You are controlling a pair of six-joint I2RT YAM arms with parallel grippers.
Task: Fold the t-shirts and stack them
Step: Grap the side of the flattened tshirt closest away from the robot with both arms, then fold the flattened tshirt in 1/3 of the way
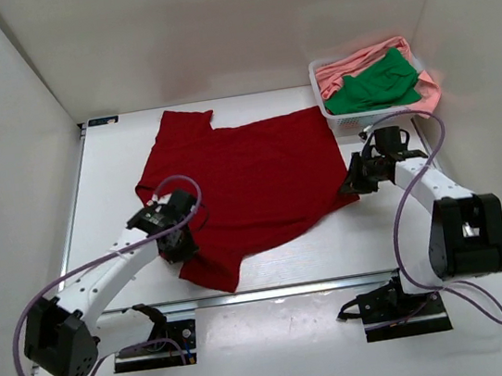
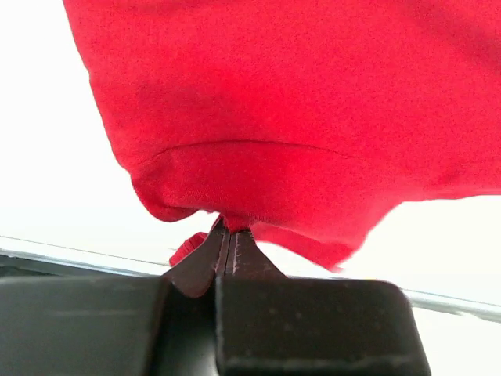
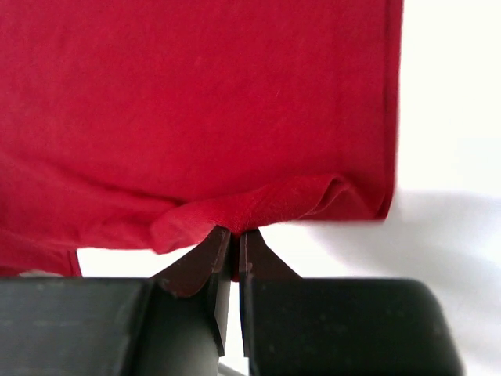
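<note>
The dark red t-shirt (image 1: 250, 183) lies spread on the white table, one sleeve at the back left. My left gripper (image 1: 183, 238) is shut on its near left edge; the left wrist view shows the cloth (image 2: 282, 141) pinched at the fingertips (image 2: 229, 235). My right gripper (image 1: 355, 183) is shut on the shirt's right edge; the right wrist view shows the hem (image 3: 235, 211) bunched between the fingertips (image 3: 235, 239). The bright green shirt (image 1: 372, 87) lies on the salmon pink shirt (image 1: 355, 63) in the basket.
The white slatted basket (image 1: 343, 123) stands at the back right corner, just behind my right arm. White walls close the table at the left, back and right. The arm bases and cables sit at the near edge.
</note>
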